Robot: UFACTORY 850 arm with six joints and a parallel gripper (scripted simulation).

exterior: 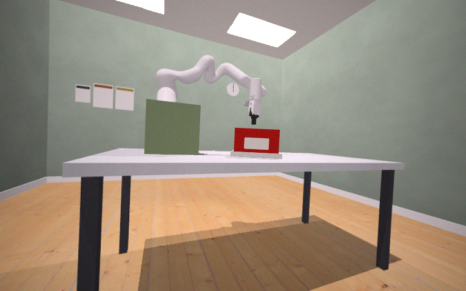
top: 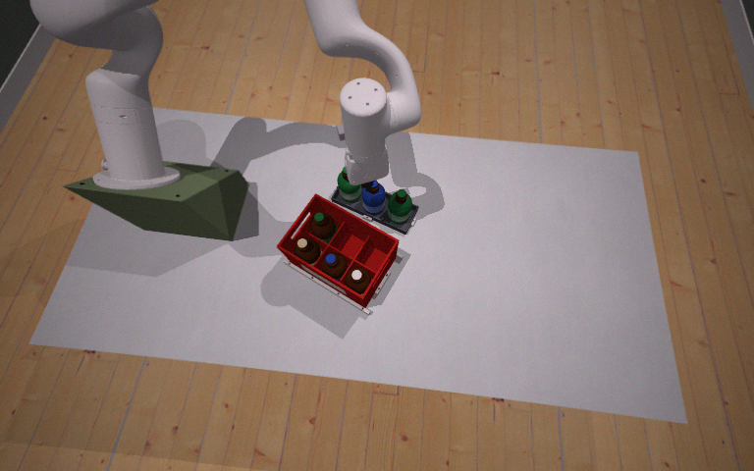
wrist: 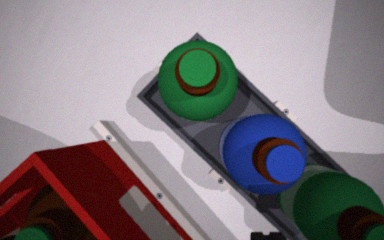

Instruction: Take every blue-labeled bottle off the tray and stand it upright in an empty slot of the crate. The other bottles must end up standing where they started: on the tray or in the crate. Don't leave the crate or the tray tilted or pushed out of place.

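Note:
A dark grey tray [top: 373, 216] holds three bottles in a row: a green one [top: 349, 186], a blue-labeled one [top: 373, 197] in the middle, and another green one [top: 400, 206]. In the wrist view the blue bottle [wrist: 265, 154] stands between a green bottle [wrist: 198, 79] and a second green bottle [wrist: 334, 207]. The red crate [top: 338, 248] sits just in front of the tray. It holds several brown bottles, one with a blue cap [top: 332, 261]; two slots [top: 363, 248] are empty. My gripper [exterior: 253, 120] is shut and empty, hanging above the tray's bottles.
The green robot base [top: 166, 196] stands to the left of the crate. In the side view the crate [exterior: 256, 140] hides the tray. The white table top [top: 500, 266] stretches to the right.

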